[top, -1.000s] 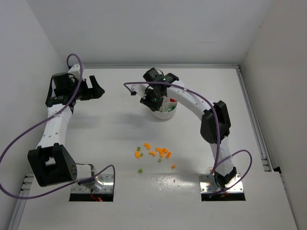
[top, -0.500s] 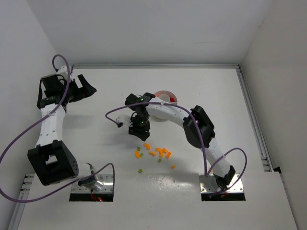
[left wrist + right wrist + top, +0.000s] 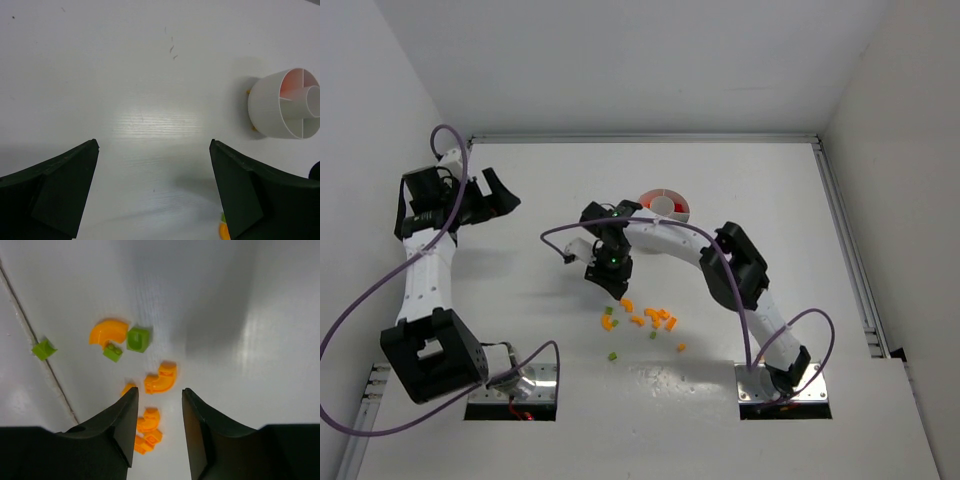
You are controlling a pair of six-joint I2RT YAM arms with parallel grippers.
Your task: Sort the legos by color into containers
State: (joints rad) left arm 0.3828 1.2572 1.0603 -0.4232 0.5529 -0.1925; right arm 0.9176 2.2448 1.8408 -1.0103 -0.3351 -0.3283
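Observation:
Orange and green legos [image 3: 642, 318] lie scattered on the white table in front of the arm bases. My right gripper [image 3: 611, 277] hovers at the upper left of that cluster, its jaws narrowly apart and holding nothing. In the right wrist view the gripper [image 3: 160, 392] frames orange curved legos [image 3: 161, 379] on the table, with green legos [image 3: 138, 338] beyond. The round white dish [image 3: 653, 196] with its containers stands behind, showing reddish contents. My left gripper [image 3: 502, 194] is wide open at the far left, seen as [image 3: 154, 145] over bare table, the dish [image 3: 265, 107] to its right.
Tiny orange bits [image 3: 253, 129] lie against the dish's outer wall. A single orange lego [image 3: 681, 347] and a green one [image 3: 613, 355] lie nearer the bases. A purple cable [image 3: 560, 240] loops off the right wrist. White walls enclose the table.
The right arm swung from over the dish down to the lego cluster, its jaws parting then narrowing a little. The left arm drew back to the left.

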